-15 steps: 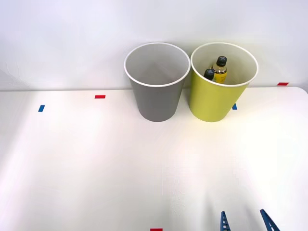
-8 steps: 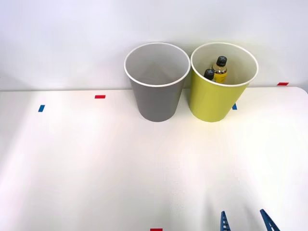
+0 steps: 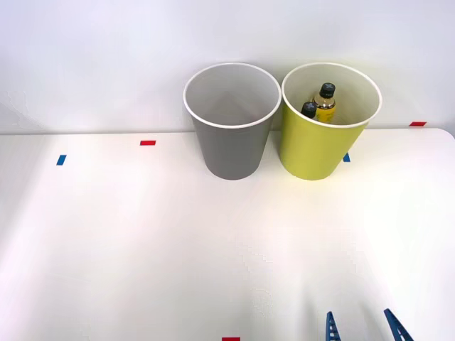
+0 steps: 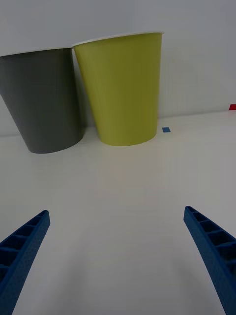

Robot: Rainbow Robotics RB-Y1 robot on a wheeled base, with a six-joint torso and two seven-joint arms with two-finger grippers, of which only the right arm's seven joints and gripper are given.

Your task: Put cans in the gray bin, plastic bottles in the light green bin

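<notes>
The gray bin (image 3: 232,145) (image 4: 43,101) and the light green bin (image 3: 320,149) (image 4: 123,88) stand side by side at the table's far edge. Two plastic bottles with dark caps (image 3: 321,101) stand inside the light green bin. The gray bin's inside looks bare from the front view. My right gripper (image 3: 362,328) (image 4: 118,261) hovers low at the table's near edge, in front of the green bin and well short of it. Its blue fingers (image 4: 24,246) are spread wide and hold nothing. No cans show on the table.
Small red tape marks (image 3: 148,143) and blue tape marks (image 3: 61,160) dot the white table (image 3: 142,241). A white wall rises right behind the bins. A blue mark (image 4: 166,130) lies beside the green bin's base.
</notes>
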